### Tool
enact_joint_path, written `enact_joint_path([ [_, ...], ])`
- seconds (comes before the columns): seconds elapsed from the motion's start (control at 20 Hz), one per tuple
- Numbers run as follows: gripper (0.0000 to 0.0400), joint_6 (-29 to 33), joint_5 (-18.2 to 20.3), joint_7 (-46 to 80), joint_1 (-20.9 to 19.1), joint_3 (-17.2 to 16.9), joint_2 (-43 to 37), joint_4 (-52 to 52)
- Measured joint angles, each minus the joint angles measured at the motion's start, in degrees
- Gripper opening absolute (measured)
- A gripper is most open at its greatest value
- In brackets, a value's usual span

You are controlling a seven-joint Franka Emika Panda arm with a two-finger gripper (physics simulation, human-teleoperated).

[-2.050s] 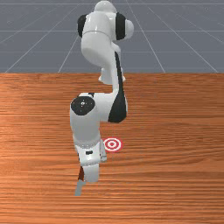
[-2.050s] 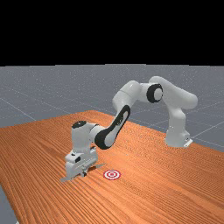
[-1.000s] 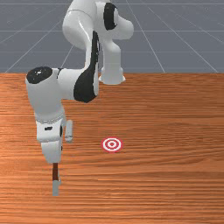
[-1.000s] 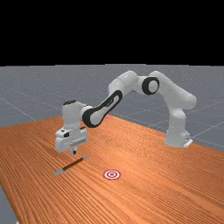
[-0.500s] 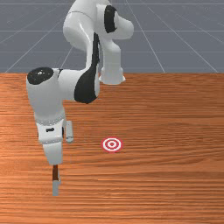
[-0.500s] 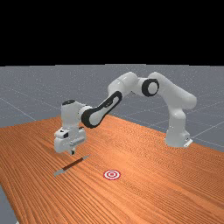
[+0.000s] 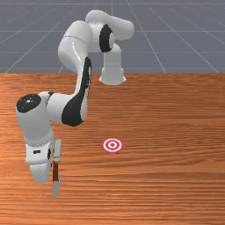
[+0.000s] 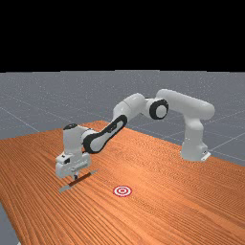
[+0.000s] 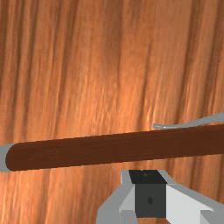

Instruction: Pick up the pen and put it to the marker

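Note:
In the front view the gripper is low at the left, beside the pen on its left. In the far view the gripper is just over the pen's middle. In the wrist view the gripper stands beside the brown barrel, with a strip of wood showing between them. The pen has grey ends and a grey clip and lies on the table. The marker, a red and white ringed target, is to the pen's right in the front view.
The wooden table carries the flat target near the pen. The arm's base stands on the table at the far view's right.
Since two seconds ago the pen has shifted toward the front view's left and turned. My hand has also moved that way; it stood higher a second ago and has come down beside the still pen.

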Motion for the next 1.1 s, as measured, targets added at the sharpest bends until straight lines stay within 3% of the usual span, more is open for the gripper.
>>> enact_joint_path([
  [0.05,0.0,-2.0,0.0,0.0,0.2,0.0,2.3,4.1],
  [0.55,0.0,-2.0,0.0,0.0,0.2,0.0,2.4,4.0],
  [0.6,0.0,-0.8,0.8,5.3,0.8,-0.7,1.1,1.5],
  [0.75,0.0,3.7,0.6,5.9,2.2,-0.4,-3.9,-8.0],
  [0.8,0.0,3.9,2.0,1.0,0.3,2.0,-5.5,-11.0],
  [1.0,0.0,6.8,0.7,5.8,2.7,0.2,-7.7,-15.1],
  [1.05,0.0,2.9,0.9,7.0,3.2,0.1,-3.5,-6.9],
  [1.1,0.0,2.9,0.4,4.8,3.2,0.4,-3.3,-6.7],
])
